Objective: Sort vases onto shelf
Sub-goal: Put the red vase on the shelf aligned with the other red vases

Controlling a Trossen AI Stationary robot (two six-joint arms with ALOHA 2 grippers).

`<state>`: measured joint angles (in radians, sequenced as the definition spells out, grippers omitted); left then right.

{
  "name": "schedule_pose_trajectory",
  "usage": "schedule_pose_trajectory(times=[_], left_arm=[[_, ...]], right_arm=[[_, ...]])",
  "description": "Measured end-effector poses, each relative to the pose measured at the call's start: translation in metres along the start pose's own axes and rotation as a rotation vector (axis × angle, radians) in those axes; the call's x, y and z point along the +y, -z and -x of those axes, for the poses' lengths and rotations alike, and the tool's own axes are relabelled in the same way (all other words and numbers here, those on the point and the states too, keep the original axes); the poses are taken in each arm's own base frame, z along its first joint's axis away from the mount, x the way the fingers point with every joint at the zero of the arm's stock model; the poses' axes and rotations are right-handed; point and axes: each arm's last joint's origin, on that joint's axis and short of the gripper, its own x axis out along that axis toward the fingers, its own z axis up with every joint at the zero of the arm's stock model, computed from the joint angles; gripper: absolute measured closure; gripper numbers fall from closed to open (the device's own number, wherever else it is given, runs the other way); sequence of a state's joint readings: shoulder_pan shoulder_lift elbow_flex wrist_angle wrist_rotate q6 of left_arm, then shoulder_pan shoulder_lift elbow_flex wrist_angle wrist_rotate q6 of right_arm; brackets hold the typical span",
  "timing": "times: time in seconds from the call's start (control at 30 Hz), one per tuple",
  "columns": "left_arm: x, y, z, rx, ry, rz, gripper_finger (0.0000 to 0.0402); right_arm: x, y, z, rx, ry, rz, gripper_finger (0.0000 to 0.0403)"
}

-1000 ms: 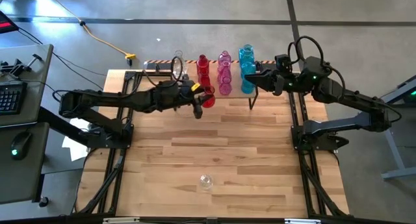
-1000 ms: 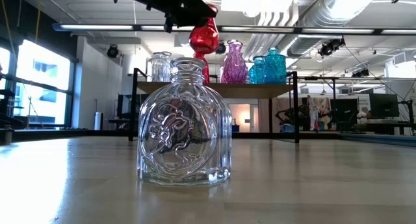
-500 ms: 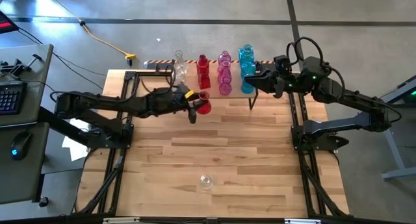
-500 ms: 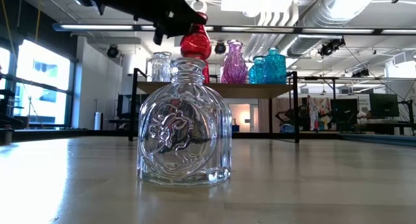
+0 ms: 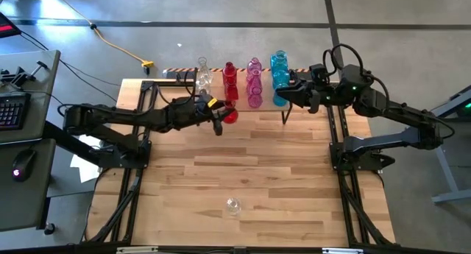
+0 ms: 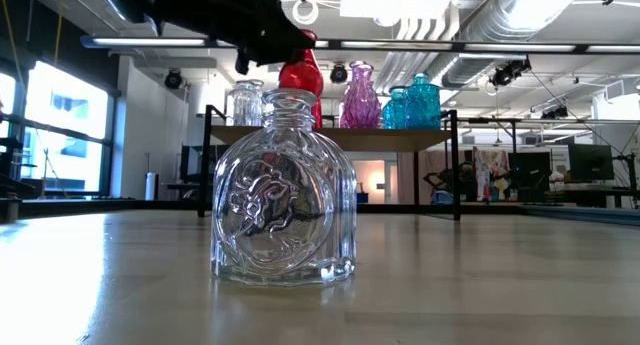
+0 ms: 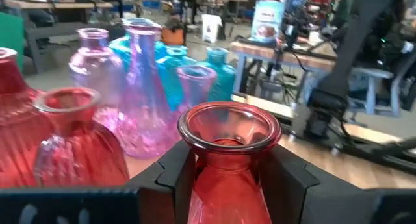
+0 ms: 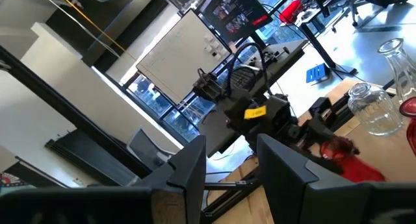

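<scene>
Partly hidden, red vase point(image 7: 227, 165), left claw point(image 7: 229, 178) clamped

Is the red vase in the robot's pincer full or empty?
Empty. The left wrist view looks into the red vase, gripped by the left pincer at its neck; nothing shows inside.

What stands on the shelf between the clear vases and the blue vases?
In the high view, red vases and pink vases stand between the clear vases and the blue vases on the shelf.
</scene>
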<state>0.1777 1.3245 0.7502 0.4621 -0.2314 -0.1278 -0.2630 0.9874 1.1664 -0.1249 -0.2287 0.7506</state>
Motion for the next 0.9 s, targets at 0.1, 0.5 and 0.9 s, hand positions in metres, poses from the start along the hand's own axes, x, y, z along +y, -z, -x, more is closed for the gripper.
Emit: schedule_pose_trajectory(times=[0.1,0.5,0.9], left_arm=[[0.005,0.002,-0.006,-0.018,-0.013,0.005,0.0273],[0.019,0.002,-0.012,-0.029,-0.053,-0.034,0.0273],[0.021,0.011,-0.026,-0.068,-0.047,-0.015,0.0273]], right_arm=[[0.000,0.000,0.000,-0.001,0.000,0.000,0.0284],[0.000,0.000,0.000,-0.001,0.000,0.003,0.0284],[-0.003,0.003,0.000,0.034,0.032,0.007,0.0284]])
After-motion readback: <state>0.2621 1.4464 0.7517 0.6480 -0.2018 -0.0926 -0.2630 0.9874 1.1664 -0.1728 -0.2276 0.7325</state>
